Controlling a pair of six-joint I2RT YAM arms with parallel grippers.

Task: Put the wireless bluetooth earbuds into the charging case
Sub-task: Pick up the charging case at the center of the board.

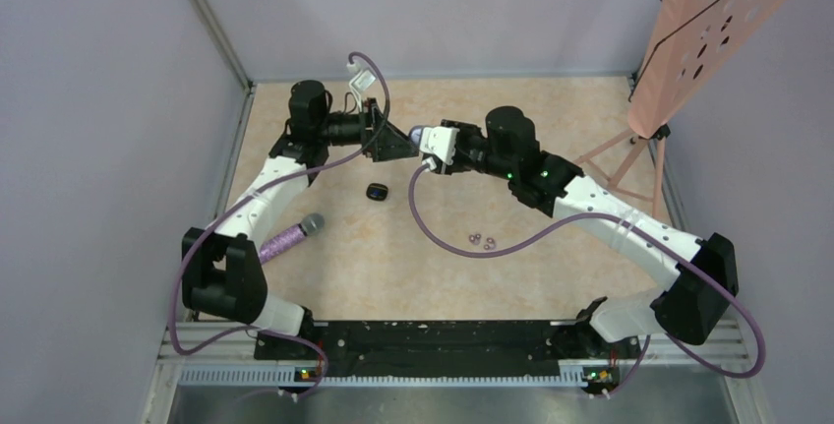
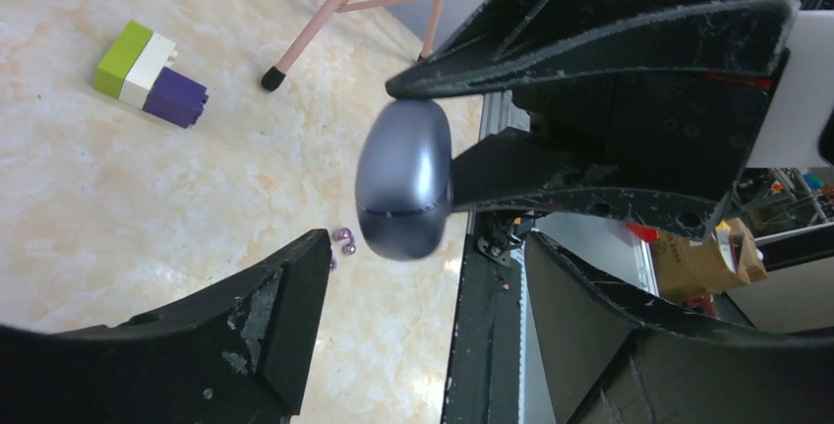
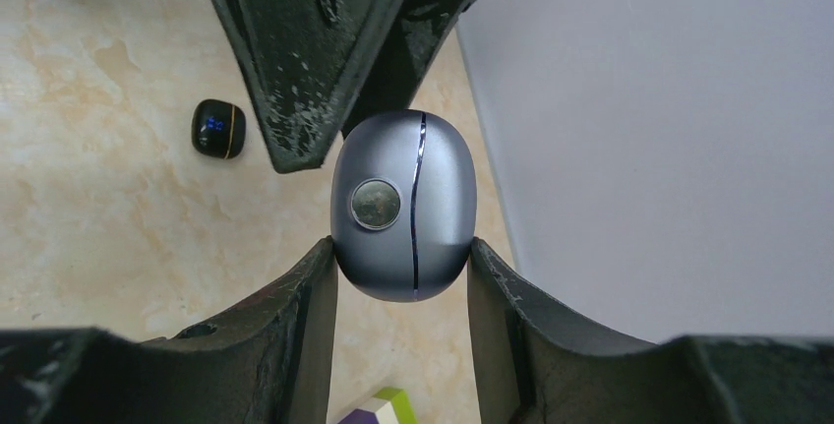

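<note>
— Which step was judged to be in hand?

— The smooth grey oval plastic charging case [image 3: 403,206] was held clear of the mottled beige tabletop [image 1: 374,276], pinched at its sides by the right gripper [image 3: 401,247]. Its seam was seen to be closed, so opening was taken to be the step, with no earbud yet seated.

— And how was the left gripper set?

— The left gripper [image 2: 425,242] was spread wide, with its black fingers placed to either side of the case's end. Whether the case was touched by them could not be told.

— Where were the earbuds to be found?

— The small glossy black charging case [image 3: 217,128] was seen lying on the table below the grippers. The tiny purple ring-like earbuds [image 1: 482,241] were clustered nearer the arm bases, well apart from the case.

— What was called for next?

— The lid would need to be caught at the seam and lifted by the left fingers while the body was clamped firmly. A slip on that smooth shell was to be feared.
</note>
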